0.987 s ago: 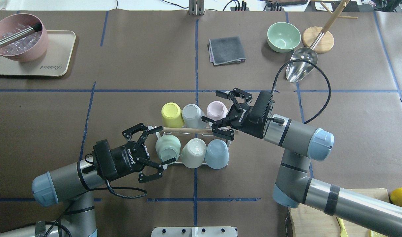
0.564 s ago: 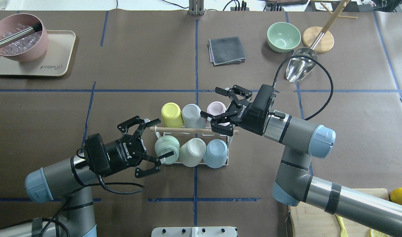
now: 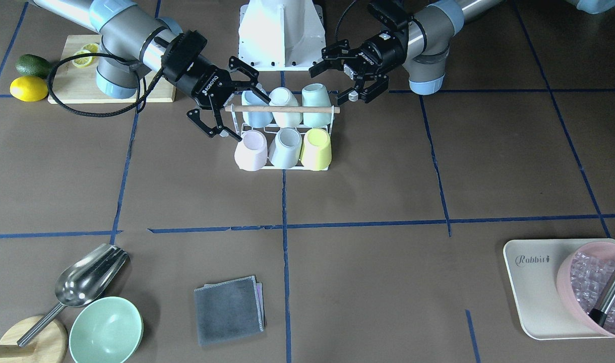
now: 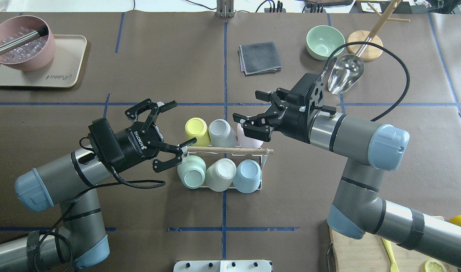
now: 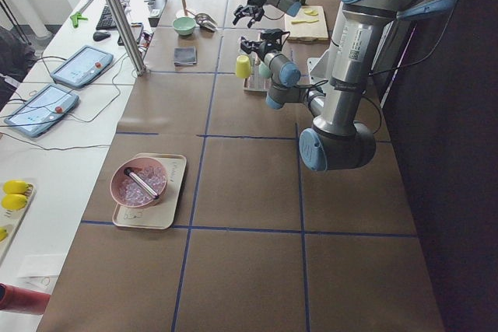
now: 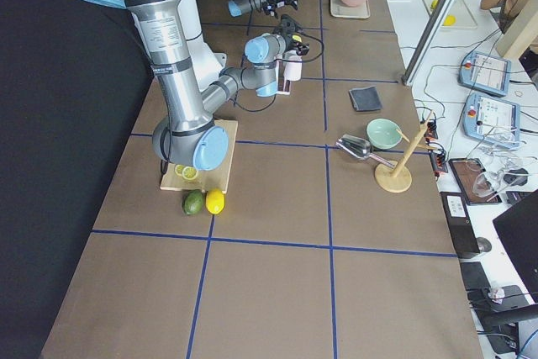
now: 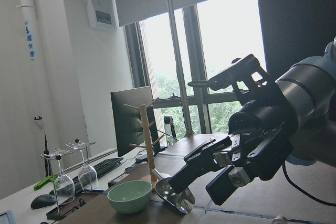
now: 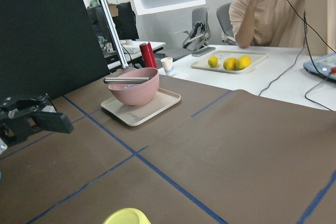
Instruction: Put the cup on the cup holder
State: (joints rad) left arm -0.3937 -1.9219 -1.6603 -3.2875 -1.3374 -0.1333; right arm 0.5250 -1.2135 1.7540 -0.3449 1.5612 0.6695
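Item one, your cup holder (image 4: 230,150): a white wire rack under a wooden rod, standing on the table (image 4: 158,56) between the two arms. It carries six cups inverted on its prongs in two rows of three. The yellow cup (image 4: 197,131), grey cup (image 4: 221,132) and pink cup (image 4: 249,140) are on the holder's side away from the robot. The mint cup (image 4: 192,172), cream cup (image 4: 221,174) and blue cup (image 4: 247,175) are on its near side. Left gripper (image 4: 183,122): fingers spread, nothing held, just off the holder's yellow-and-mint end. Right gripper (image 4: 246,105): fingers spread, nothing held, at the holder's opposite end, overlapping the pink cup from overhead. Beyond the holder you have a grey cloth (image 4: 259,57) and a green bowl (image 4: 325,41).
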